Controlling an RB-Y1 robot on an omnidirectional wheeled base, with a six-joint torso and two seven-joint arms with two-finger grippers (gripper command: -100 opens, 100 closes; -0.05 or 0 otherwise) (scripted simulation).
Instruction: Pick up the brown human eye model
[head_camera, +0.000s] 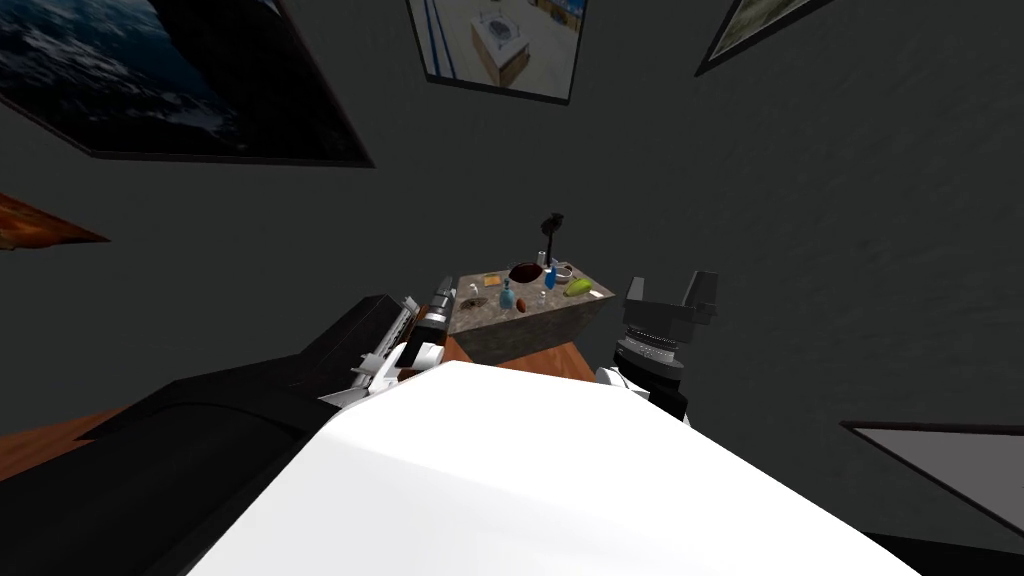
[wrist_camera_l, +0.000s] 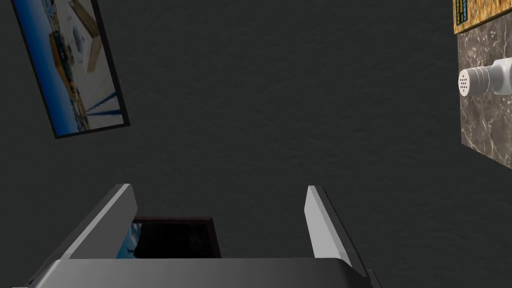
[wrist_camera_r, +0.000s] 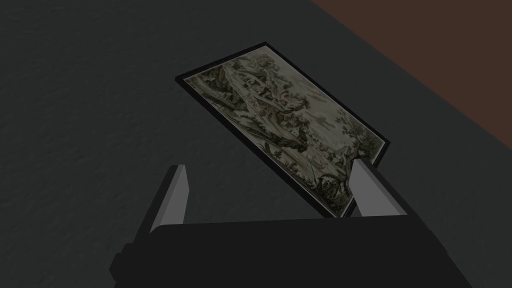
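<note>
A small stone-topped counter (head_camera: 560, 310) stands ahead against the dark wall, with several little items on it. Among them lies a small reddish-brown rounded thing (head_camera: 522, 303), next to a blue bottle (head_camera: 507, 297); it is too small to make out as the eye model. My left gripper (head_camera: 441, 293) is at the counter's left edge, open and holding nothing. In the left wrist view the left gripper (wrist_camera_l: 220, 210) faces the wall, with the counter's edge (wrist_camera_l: 487, 135) and a white shaker (wrist_camera_l: 482, 80) off to one side. My right gripper (head_camera: 670, 288) is raised to the right of the counter, open and holding nothing (wrist_camera_r: 270, 192).
The counter top also carries a dark round basin (head_camera: 526, 271), a black tap (head_camera: 552, 232), a green item (head_camera: 577, 288), a second blue bottle (head_camera: 550, 277) and an orange block (head_camera: 492, 280). A black piece of furniture (head_camera: 330, 360) lies close at my left. Brown floor (head_camera: 540, 358) shows below the counter.
</note>
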